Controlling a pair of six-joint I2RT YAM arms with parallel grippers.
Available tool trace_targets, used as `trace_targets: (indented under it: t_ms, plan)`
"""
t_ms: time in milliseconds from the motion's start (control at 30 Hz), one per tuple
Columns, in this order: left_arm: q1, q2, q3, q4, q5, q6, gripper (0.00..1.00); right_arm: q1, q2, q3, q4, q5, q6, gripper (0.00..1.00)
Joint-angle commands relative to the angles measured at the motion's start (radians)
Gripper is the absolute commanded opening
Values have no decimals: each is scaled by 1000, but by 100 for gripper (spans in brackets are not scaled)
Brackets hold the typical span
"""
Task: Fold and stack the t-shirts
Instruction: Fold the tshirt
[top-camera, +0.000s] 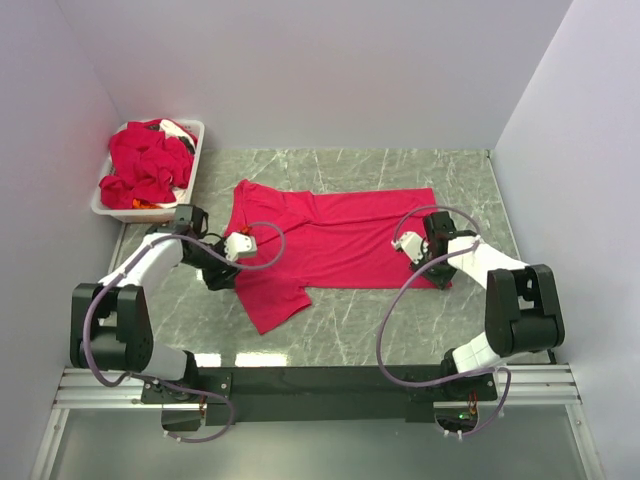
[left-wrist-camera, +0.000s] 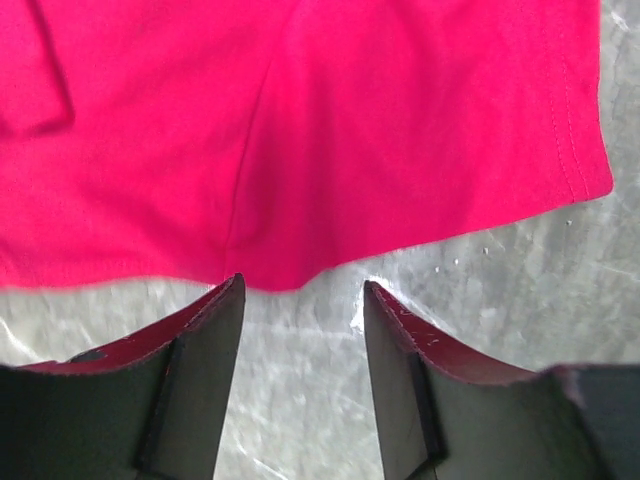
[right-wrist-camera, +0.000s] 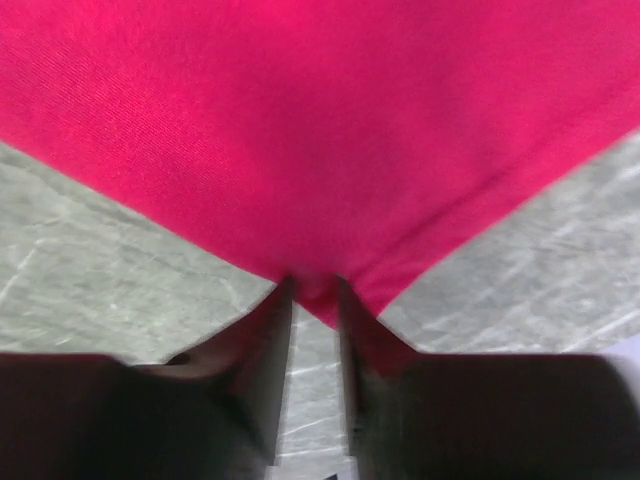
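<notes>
**Desk:** What are the claws doing at the near edge?

**Photographer:** The right gripper (right-wrist-camera: 314, 285) is closed to a sliver on a hem corner of the crimson-red short-sleeved t-shirt (top-camera: 330, 235), likely so it can lift that corner for a fold. The left gripper (left-wrist-camera: 302, 290) gapes empty, its tips just short of the cloth's edge.

**Desk:** And the cloth itself?

**Photographer:** It is a thin, soft knit with stitched hems, spread nearly flat on the grey marbled table (top-camera: 400, 320). Beyond it, at the far left, a crumpled heap of red shirts (top-camera: 145, 165) waits in the white rectangular plastic bin (top-camera: 120, 212).
</notes>
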Motion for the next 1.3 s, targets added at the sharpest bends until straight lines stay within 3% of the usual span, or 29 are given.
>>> trace_targets:
  t_ms: [0, 233, 400, 567, 767, 1000, 1267]
  plan:
    - [-46, -20, -17, 51, 15, 96, 56, 5, 25, -24, 59, 51, -16, 26]
    - [-134, 38, -67, 130, -51, 128, 54, 5, 38, -11, 59, 52, -1, 2]
    - [-160, 72, -106, 167, -106, 125, 48, 7, 40, 19, 45, 40, 5, 0]
    - [-169, 24, -144, 110, -137, 121, 19, 3, 22, 28, 22, 45, -1, 0]
    - [-171, -120, -173, -34, -120, 89, 1, 3, -58, 25, -51, 20, -10, 0]
    - [-163, -203, -169, -123, -120, 17, 1, -1, -133, 32, -114, 14, -27, 0]
    - [-74, -91, 35, -200, -14, -28, 1, -46, -54, 176, -140, 5, -50, 0]
